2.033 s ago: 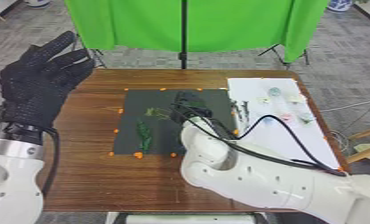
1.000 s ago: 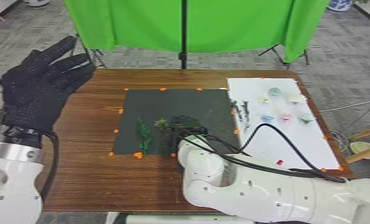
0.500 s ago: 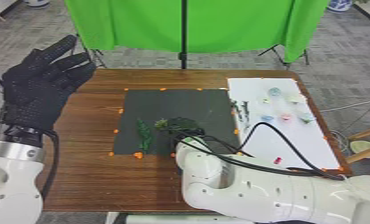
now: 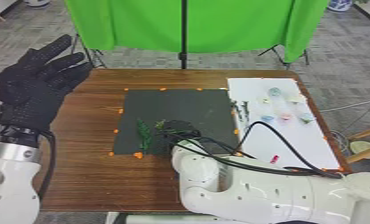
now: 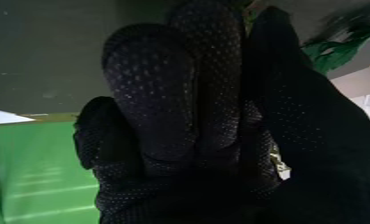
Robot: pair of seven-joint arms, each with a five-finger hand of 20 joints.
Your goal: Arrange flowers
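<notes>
Pinching a green sprig point(image 4: 160, 123) in the right hand point(image 4: 181, 130) at the dark mat's point(image 4: 186, 102) six o'clock, with a leafy stem point(image 4: 144, 136) at eight, pale flowers point(image 4: 285, 117) at three; holding the left hand point(image 4: 30, 95) open at ten.

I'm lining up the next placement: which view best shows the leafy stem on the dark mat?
Head view: the leafy stem lies there at full length, left of the right hand. The right wrist view catches green leaf, probably its, partly behind the thumb.
</notes>
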